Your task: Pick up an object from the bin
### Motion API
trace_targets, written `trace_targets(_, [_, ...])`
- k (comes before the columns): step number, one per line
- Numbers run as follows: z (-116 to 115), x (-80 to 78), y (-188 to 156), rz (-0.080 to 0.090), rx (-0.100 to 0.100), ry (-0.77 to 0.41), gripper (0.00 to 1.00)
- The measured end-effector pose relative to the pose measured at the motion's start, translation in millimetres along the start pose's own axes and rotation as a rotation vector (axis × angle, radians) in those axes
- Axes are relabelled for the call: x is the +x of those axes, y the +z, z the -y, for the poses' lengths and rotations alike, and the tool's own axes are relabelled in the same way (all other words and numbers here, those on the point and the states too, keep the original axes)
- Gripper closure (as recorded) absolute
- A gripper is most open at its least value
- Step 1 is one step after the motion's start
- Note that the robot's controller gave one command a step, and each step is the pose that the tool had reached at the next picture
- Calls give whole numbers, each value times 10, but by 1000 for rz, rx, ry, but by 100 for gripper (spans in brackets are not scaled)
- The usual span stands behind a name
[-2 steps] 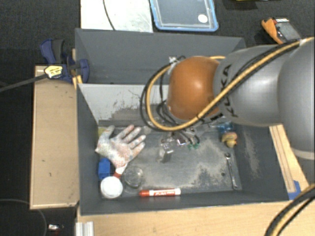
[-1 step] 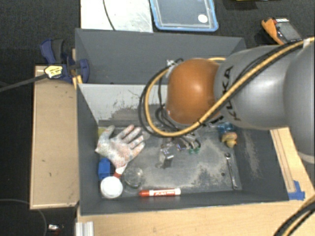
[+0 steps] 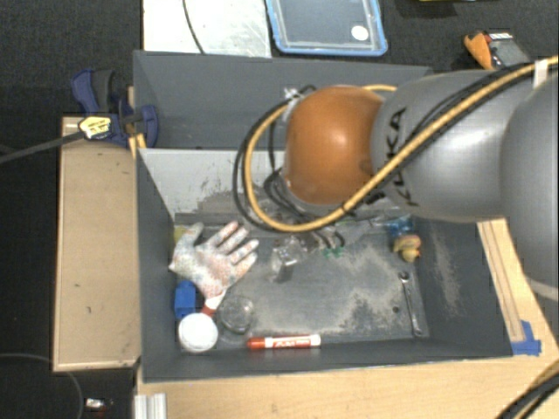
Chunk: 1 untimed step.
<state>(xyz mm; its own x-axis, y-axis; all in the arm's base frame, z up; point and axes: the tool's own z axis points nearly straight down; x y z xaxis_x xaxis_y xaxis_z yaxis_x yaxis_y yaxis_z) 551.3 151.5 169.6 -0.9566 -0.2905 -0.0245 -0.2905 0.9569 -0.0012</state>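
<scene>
White cloth with red speckles: the glove point(image 3: 212, 260) lies flat on the floor of the bin point(image 3: 362, 299), in its left half as the camera sees it. Its long axis runs on a slant, with the cuff toward the lower left corner and the finger ends pointing up and to the right.

My pincer point(image 3: 283, 262) hangs under the orange wrist cover point(image 3: 327, 147), just beside those finger ends and on their right. I cannot tell whether the pincer is open or closed.

In my judgement the glove is the nearest candidate. The coming move turns on this offset: shift toward the view's left, then close across the slanted axis, not along it.

Below the glove lie a clear cup point(image 3: 236, 312), a blue block point(image 3: 183, 299) and a white cap point(image 3: 198, 332). A red marker point(image 3: 284, 342) lies along the near wall. A metal rod point(image 3: 409, 302) lies well apart on the right.
</scene>
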Motion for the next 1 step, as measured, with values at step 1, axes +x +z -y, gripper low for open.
trace_targets(1, [-203, 84, 391, -17, -5, 60, 0])
